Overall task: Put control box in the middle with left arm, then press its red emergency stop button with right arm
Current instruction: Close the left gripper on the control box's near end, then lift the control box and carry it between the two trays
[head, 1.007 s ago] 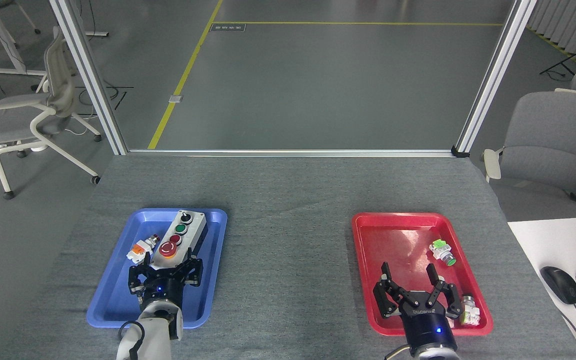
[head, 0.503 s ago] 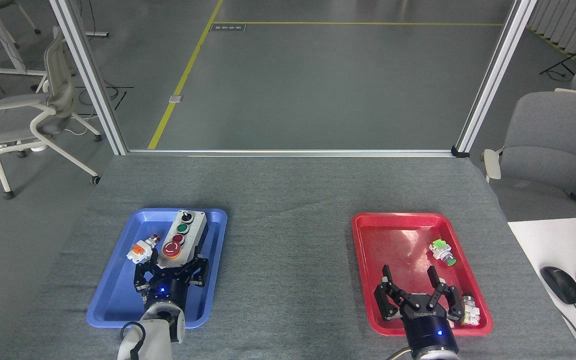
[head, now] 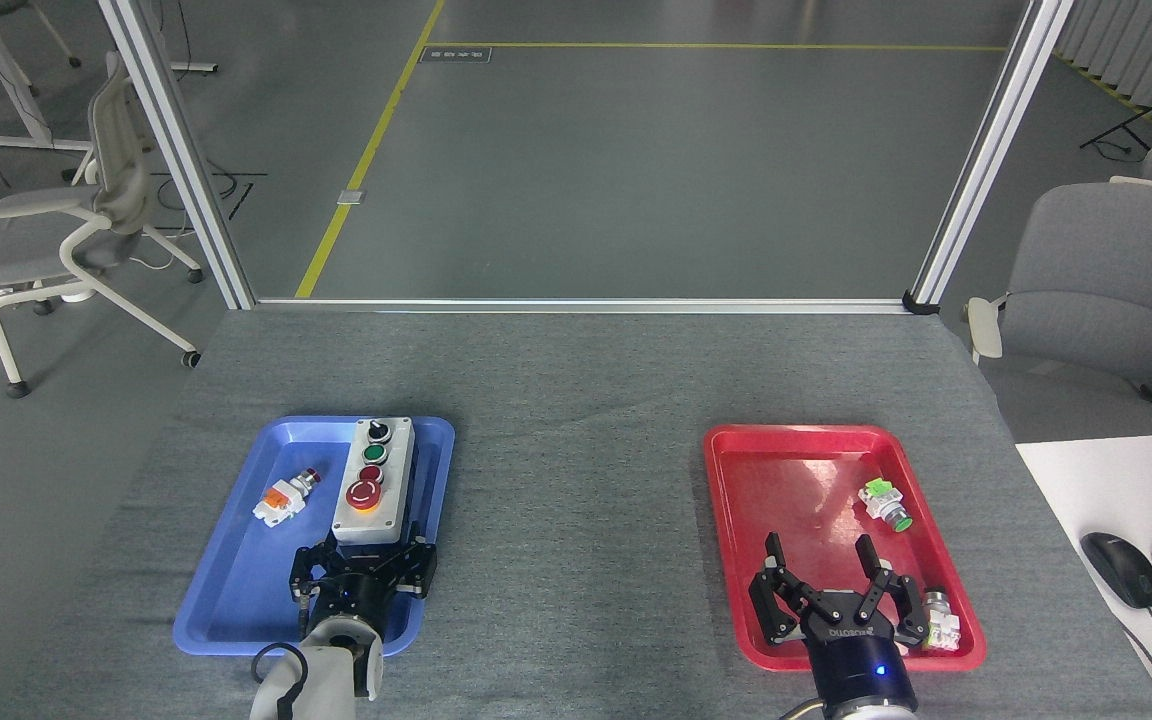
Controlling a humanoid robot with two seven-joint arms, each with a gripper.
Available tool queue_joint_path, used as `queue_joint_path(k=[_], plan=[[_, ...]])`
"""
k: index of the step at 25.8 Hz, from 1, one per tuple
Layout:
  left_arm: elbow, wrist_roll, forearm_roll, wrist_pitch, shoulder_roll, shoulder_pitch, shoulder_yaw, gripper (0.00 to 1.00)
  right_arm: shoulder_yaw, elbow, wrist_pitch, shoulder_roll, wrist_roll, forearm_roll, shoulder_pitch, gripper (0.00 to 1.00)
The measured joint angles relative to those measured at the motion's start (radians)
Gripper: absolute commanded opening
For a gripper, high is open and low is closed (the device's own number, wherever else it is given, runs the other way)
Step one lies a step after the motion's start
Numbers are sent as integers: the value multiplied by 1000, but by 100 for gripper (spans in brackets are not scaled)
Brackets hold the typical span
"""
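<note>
Head view: left gripper (head: 368, 545) clamps the control box's (head: 374, 480) near end in the blue tray (head: 236, 590); right gripper (head: 824, 570) spread apart over the red tray (head: 736, 520)

Robotics lab / test cell in an industrial hall. Evidence: polished concrete floor (head: 656, 170) w/ yellow lane tape (head: 366, 160), aluminium extrusion frame (head: 986, 150) round the bench, 3 office chairs, tripod (head: 1151, 110), desk w/ mouse (head: 1121, 568) + keyboard at right.
</note>
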Motion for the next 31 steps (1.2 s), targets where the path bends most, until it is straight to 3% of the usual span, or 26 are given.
queue_joint_path(k=[9, 12, 15, 19, 24, 31], plan=[[21, 5, 0, 3, 5, -27, -3, 99, 1, -1, 0, 2, -1, 1, 4, 98], [28, 0, 0, 1, 4, -33, -3, 79, 1, -1, 0, 2, -1, 1, 4, 98], [32, 1, 0, 5, 4, -36, -3, 70, 1, -1, 0, 2, -2, 1, 4, 98], [33, -4, 0, -3, 6, -39, -3, 49, 1, -1, 0, 0, -2, 1, 3, 98], [33, -10, 0, -25, 9, -40, -3, 0, 1, 1, -1, -3, -4, 1, 4, 98], [20, -18, 3, -31, 11, -40, -2, 0, 2, 2, -1, -4, -7, 1, 11, 98]])
